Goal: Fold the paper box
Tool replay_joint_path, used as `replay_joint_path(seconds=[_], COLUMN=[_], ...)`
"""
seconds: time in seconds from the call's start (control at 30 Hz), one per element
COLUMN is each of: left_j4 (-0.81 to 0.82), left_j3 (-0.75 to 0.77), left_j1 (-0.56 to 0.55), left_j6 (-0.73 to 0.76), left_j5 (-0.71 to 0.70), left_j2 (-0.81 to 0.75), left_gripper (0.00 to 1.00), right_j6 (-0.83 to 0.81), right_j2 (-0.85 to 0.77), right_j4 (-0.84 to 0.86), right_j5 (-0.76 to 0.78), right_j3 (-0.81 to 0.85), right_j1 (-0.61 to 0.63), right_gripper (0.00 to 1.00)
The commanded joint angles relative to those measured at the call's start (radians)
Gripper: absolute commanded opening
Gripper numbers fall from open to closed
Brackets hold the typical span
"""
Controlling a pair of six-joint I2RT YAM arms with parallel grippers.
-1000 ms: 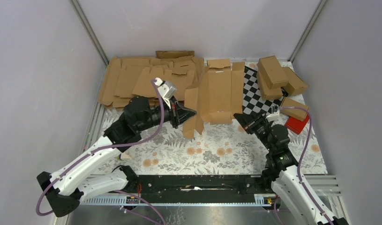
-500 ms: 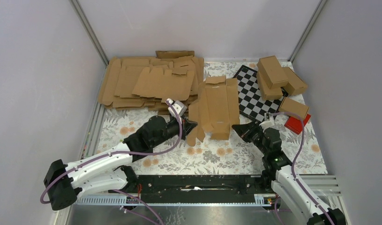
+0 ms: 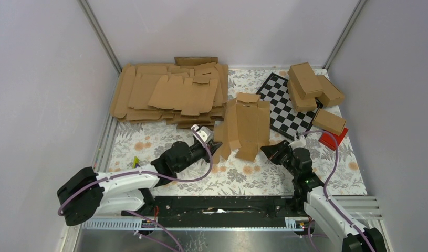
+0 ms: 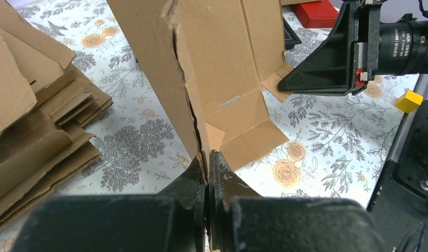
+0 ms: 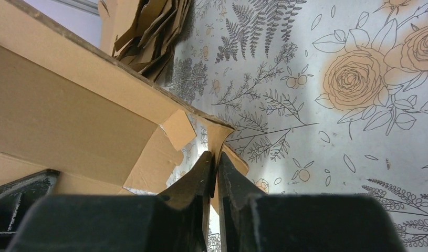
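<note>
Left end effector (image 4: pixel 207 160) on paper box (image 4: pixel 217 58)

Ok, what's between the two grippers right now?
The box. The left gripper pinches its left edge and the right gripper pinches a flap on its right side. The top view shows this best.

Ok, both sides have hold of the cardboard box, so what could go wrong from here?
1. The right fingers pinch only the tip of a small flap of the cardboard box. A pull could slip it free or crumple it.
2. The left fingers clamp a thin, ragged-looking edge, so pulling the two sides apart may tear it.
3. The pile of flat cardboard lies close on the left and might snag a loose panel.
</note>
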Motion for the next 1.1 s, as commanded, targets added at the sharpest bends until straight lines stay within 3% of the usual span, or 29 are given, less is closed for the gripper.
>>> replay_joint_path(seconds=[0.0, 0.37, 0.67, 0.9, 1.07], left_j4=[0.114, 0.132, 0.130, 0.152, 0.252], left_j3=[-0.011, 0.027, 0.035, 0.035, -0.007], left_j1=[-0.008, -0.011, -0.030, -0.075, -0.077], left_j6=[0.059, 0.088, 0.114, 0.148, 0.093], left_j5=[-0.004, -0.094, -0.096, -0.093, -0.031], left_j2=[0.045, 0.169, 0.189, 0.194, 0.175], left_gripper=[0.00, 0.00, 0.00, 0.00, 0.00], right_j6=[-0.071, -0.087, -0.072, 0.093, 0.186], right_j2=[0.002, 0.133, 0.089, 0.086, 0.165], right_j4=[0.059, 0.088, 0.056, 0.047, 0.083], right_j5=[0.021, -0.012, 0.033, 0.101, 0.142], right_j3=[-0.004, 0.004, 0.009, 0.024, 0.029], right_j1=[-0.002, -0.002, -0.002, -0.002, -0.001], right_gripper=[0.14, 0.15, 0.17, 0.20, 0.19])
